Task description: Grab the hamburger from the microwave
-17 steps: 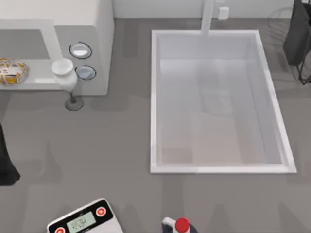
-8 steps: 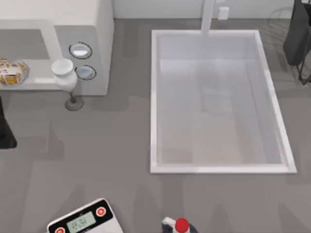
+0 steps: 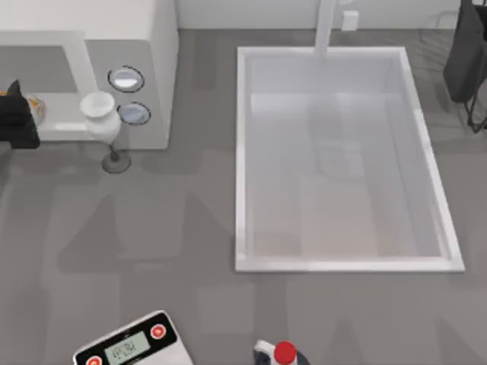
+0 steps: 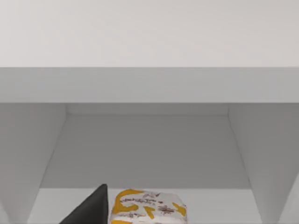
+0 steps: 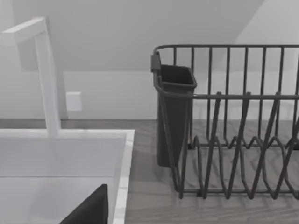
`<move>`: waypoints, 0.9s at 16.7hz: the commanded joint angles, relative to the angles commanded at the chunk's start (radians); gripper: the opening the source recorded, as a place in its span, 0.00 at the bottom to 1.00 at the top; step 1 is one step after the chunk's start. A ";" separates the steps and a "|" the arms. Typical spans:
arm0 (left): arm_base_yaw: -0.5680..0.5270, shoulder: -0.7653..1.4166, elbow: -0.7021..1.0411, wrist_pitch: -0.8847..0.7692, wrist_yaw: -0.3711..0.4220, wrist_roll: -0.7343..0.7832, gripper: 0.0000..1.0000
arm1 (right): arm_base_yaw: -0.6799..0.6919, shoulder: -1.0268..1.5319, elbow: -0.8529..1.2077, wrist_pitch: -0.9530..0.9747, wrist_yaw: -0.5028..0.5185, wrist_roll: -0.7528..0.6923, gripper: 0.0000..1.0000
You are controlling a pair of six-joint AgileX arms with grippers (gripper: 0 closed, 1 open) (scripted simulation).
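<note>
White-and-yellow hamburger sits at the microwave cavity's front edge, my left gripper right over it; whether its fingers are parted, I cannot tell. I judge the bun light and squashy, so I'd pinch its sides gently.
</note>
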 joint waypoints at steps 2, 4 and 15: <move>0.012 0.207 0.072 0.105 0.015 0.006 1.00 | 0.000 0.000 0.000 0.000 0.000 0.000 1.00; 0.023 0.407 0.142 0.207 0.030 0.012 1.00 | 0.000 0.000 0.000 0.000 0.000 0.000 1.00; 0.063 1.132 0.394 0.574 0.083 0.033 1.00 | 0.000 0.000 0.000 0.000 0.000 0.000 1.00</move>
